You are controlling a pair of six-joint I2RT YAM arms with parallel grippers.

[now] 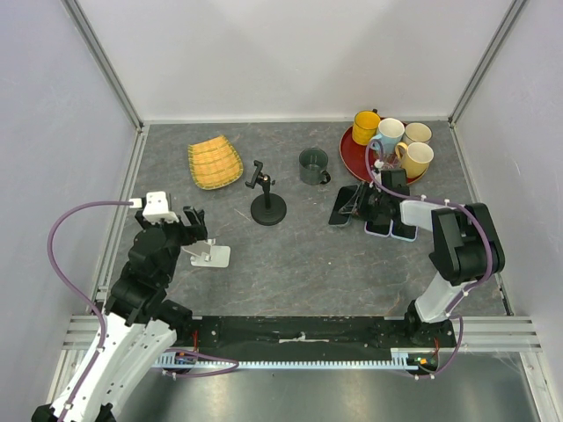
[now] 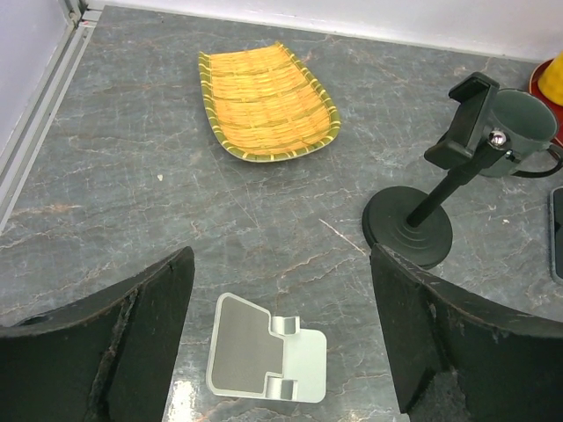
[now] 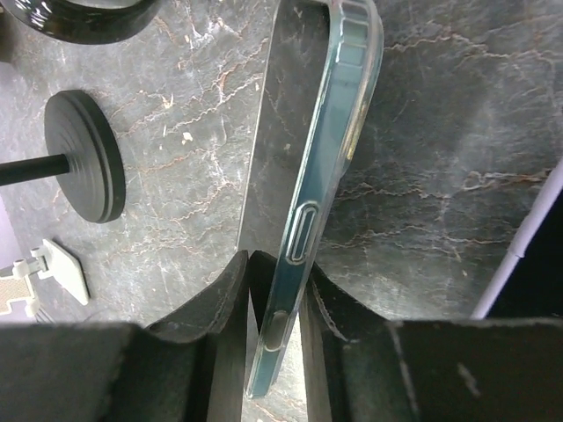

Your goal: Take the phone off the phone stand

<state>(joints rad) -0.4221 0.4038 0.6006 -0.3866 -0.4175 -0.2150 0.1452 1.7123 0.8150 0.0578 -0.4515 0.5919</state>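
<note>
1. The right gripper (image 3: 274, 264) has its jaws almost together. The thin edge of the phone (image 3: 330, 132), which is in a clear case, sits between them. Both fingers (image 3: 229, 308) seem to touch it.
2. In the right wrist view the phone runs from the bottom centre of the frame up to the top centre. It is turned on its side, so its side buttons face the camera.
3. In the top view this gripper is right of centre, just below the red plate (image 1: 350, 154) that carries four cups (image 1: 367, 126). Some dark phones (image 1: 405, 232) lie flat just beside it. In that view I cannot tell which one is between the jaws.
4. The left gripper (image 2: 281, 253) has its jaws spread wide, with nothing between them. It hangs over the grey table (image 2: 132, 176) at the left of the top view.
5. The silver phone stand (image 2: 268, 360) stands on the table at the bottom centre of the left wrist view, under the gap between the two fingers. The fingers do not touch it as far as I can see. The phone is well apart from this stand, on the other side of the table.
6. A black clamp stand (image 2: 413, 224) is at the right of the left wrist view, with a dark green mug (image 2: 528, 123) just behind it. A yellow woven tray (image 2: 268, 101) lies at the upper centre.
</note>
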